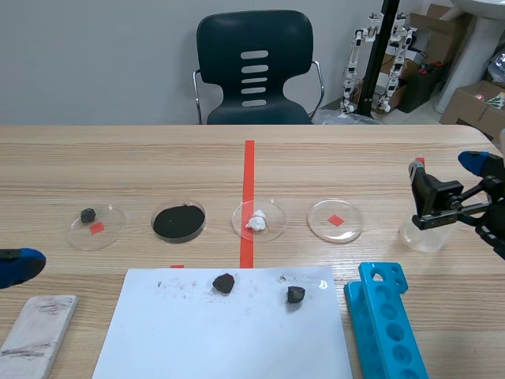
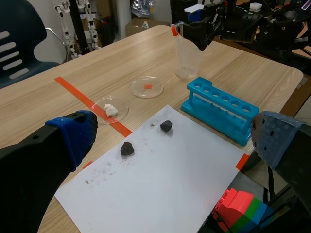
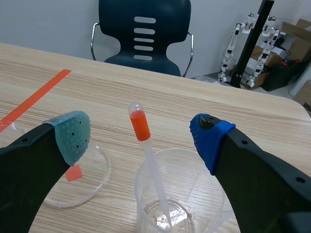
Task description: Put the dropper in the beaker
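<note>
**Dropper is in the beaker; what's left is a clean retreat**

Status: dropper (image 3: 151,165) stands inside the beaker (image 3: 140,204), in the scene view at the right edge of the frame, mid-height. Right gripper (image 3: 141,136) sits above the rim with its fingers wide apart, one either side of the orange bulb and touching neither. Nothing is held. Left gripper (image 2: 175,138) is parked at the lower left of the scene frame, also spread apart and holding nothing.

Orientation: the long axis is steep but not vertical. The tip is down on the beaker floor and the bulb is up, well above the rim. The stem leans toward the grey-green pad's side.

My read on doing the retreat well:
- Keep the fingers spread. Closing now would pinch the bulb.
- Pull up first, then back. A sideways exit drags the blue pad across the bulb.
- Go slow. The beaker looks light, and the tall stem gives any nudge leverage, so it could tip.
- Stay clear of the blue tube rack (image 1: 387,324), lower right of the scene frame.
</note>
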